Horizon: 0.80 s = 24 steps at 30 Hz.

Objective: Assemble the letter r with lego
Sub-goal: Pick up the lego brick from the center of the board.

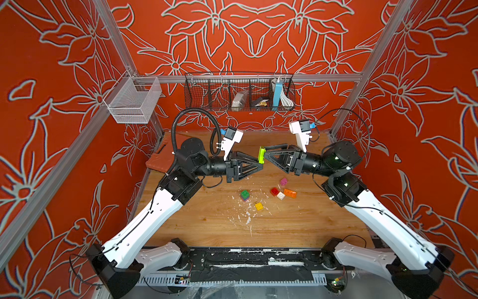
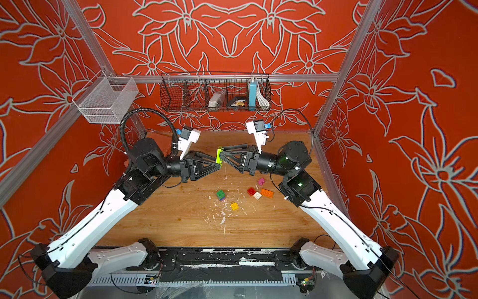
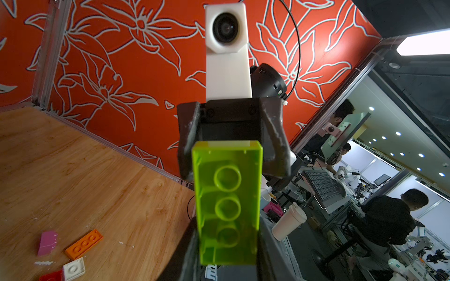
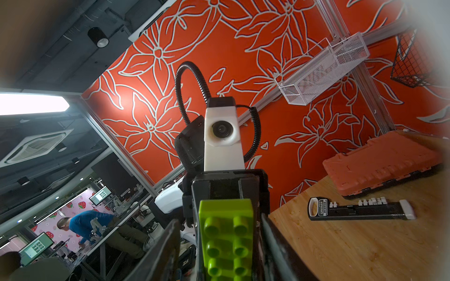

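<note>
Above the wooden table (image 1: 207, 222), strewn with other bricks (image 1: 289, 192), the lime brick (image 1: 261, 154) is clamped by the left gripper (image 1: 259, 165). The right gripper (image 1: 266, 153) is set around it, its grip not discernible; release by the left is best withheld until that hold is firm

Robotics lab: a test booth set on an open work floor. The booth is an aluminium frame (image 1: 170, 78) clad in red flowered panels (image 1: 258, 38), with a wooden bench top (image 1: 207, 225). Two robot arms, left arm (image 1: 144, 225) and right arm (image 1: 388, 222), are mounted on a black base rail (image 1: 245, 259) at the front edge. A black wire basket (image 1: 201, 95) and a white mesh basket (image 1: 129, 106) hang from the frame. An orange tool case (image 4: 382, 163) and a black tool holder (image 4: 360, 209) lie on the bench. Beyond the booth are desks with monitors (image 4: 36, 248), a keyboard (image 3: 321, 186) and a paper cup (image 3: 288, 222). People are at work there: a seated man in black (image 3: 387, 219), and a man in blue (image 4: 82, 222) bent over a bench. Overhead are a ceiling air-conditioning unit (image 4: 36, 146) and a spotlight (image 4: 98, 36).
</note>
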Available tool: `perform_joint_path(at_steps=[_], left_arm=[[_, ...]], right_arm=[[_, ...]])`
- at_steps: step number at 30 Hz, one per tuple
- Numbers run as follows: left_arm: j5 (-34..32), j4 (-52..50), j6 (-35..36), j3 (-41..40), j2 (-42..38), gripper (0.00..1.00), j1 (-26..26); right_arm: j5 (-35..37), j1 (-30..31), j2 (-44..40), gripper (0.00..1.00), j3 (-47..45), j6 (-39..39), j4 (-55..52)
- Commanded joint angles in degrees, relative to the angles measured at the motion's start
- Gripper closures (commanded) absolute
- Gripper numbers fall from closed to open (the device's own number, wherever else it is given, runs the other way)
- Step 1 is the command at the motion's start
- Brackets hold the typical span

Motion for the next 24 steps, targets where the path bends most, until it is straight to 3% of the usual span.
perform_joint_path(at_steps=[1,12,24], left_arm=[[0.89,0.61,0.78,1.59,-1.01,1.0,-0.34],[0.82,0.1,1.07,1.77,-0.76,1.0,-0.34],[0.91,-0.2,1.32,2.03,-0.78,1.0,-0.35]], right_arm=[[0.44,0.59,0.17,0.5,1.97,-0.33,0.21],[0.26,0.98,0.48,0.6,2.67,-0.36,0.12],[0.03,1.16,0.73,0.79,3.38,-0.26,-0.28]])
